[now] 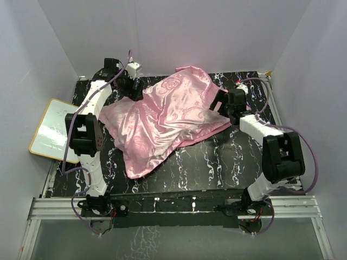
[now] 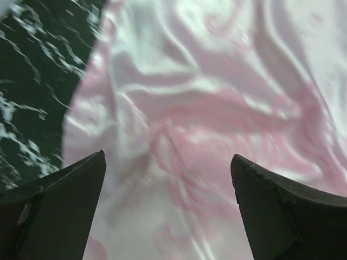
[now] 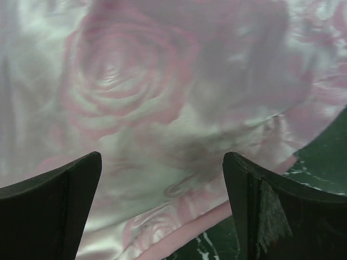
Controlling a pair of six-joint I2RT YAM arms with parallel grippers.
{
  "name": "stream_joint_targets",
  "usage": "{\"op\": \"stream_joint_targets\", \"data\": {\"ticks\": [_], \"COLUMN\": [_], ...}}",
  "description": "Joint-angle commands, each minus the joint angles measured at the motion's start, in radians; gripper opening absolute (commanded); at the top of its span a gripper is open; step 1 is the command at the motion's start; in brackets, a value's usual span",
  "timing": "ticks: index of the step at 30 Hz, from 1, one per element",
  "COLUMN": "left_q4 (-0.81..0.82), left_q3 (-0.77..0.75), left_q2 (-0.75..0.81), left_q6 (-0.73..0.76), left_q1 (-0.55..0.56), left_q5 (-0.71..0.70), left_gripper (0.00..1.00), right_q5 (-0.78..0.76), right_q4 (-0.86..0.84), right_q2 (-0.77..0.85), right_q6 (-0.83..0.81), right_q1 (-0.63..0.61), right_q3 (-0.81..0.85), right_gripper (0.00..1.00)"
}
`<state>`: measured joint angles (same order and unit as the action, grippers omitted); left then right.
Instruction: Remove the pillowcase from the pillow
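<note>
Pillowcase (image 1: 168,116): lies rose face up across the middle of the black marbled tabletop (image 1: 217,162). It is crumpled. It rises in a mound toward the far side and tapers to a flat corner at the near left. Whether the pillow is under that mound cannot be told; only pink fabric shows.

Left gripper (image 2: 167,157): positioned over the far-left edge of the pillowcase. Its fingers (image 2: 59,206) stand wide apart with nothing between them. In the wrist view, satin folds fill the space below and ahead of the gap, and the fabric edge and bare tabletop run along the left. Whether the fingers touch the cloth cannot be told.

Right gripper (image 3: 161,156): positioned at the right edge of the pillowcase, about level with the mound. Its fingers (image 3: 49,211) are also spread wide, gripping nothing. In the wrist view a large rose lies ahead of the gap, slightly left. The hem of the case runs diagonally under the right finger, with tabletop showing at the lower right.

The pillowcase lies between the two grippers, which are at opposite edges of it.

Other item: a white board (image 1: 51,130) with a yellow frame overhangs the tabletop's left edge, apart from the pillowcase.
</note>
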<state>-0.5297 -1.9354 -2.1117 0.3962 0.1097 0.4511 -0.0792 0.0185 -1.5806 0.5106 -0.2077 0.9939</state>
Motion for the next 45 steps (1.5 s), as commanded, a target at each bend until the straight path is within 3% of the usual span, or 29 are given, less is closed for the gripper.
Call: {"op": "stream_joint_targets", "data": {"ticks": [1,8,12,15,21,24,30,33,36,40,45], "left_q4": [-0.296,-0.464,-0.418,-0.286,0.016,0.085,0.149,0.149,0.139,0.126,0.051], "left_q3": [0.17,0.604,0.734,0.829,0.946,0.896,0.82,0.797,0.78,0.748,0.645], "left_q2": [0.211,0.452,0.531,0.561,0.499,0.481,0.47,0.458,0.456,0.466,0.468], "left_q6": [0.169,0.368,0.373,0.362,0.333,0.318,0.311,0.287,0.262,0.25,0.217], "left_q1": [0.013,0.118,0.199,0.251,0.251,0.191,0.131,0.128,0.129,0.126,0.12], "left_q5": [0.142,0.121,0.054,-0.041,-0.379,-0.394,-0.384,-0.371,-0.343,-0.326,-0.26], "left_gripper": [0.97,0.97,0.97,0.95,0.64,0.48,0.38,0.26,0.16,0.01,0.0], "right_q5": [-0.032,-0.026,-0.006,0.014,0.028,0.028,0.13,0.14,0.126,0.095,0.088], "right_q4": [0.033,0.038,0.038,0.037,0.039,0.049,0.015,0.017,0.011,-0.006,0.0], "right_q2": [-0.099,-0.224,-0.238,-0.213,-0.119,-0.12,-0.179,-0.217,-0.224,-0.2,-0.123], "right_q6": [0.031,0.039,0.038,0.039,0.042,0.046,0.075,0.084,0.118,0.15,0.146], "right_q1": [0.084,0.129,0.144,0.175,0.281,0.297,0.249,0.192,0.159,0.158,0.157], "right_q3": [0.062,0.102,0.097,0.077,0.034,0.043,0.087,0.11,0.08,0.006,-0.04], "right_gripper": [0.98,0.98,0.98,0.95,0.93,0.94,0.95,0.94,0.85,0.64,0.16]}}
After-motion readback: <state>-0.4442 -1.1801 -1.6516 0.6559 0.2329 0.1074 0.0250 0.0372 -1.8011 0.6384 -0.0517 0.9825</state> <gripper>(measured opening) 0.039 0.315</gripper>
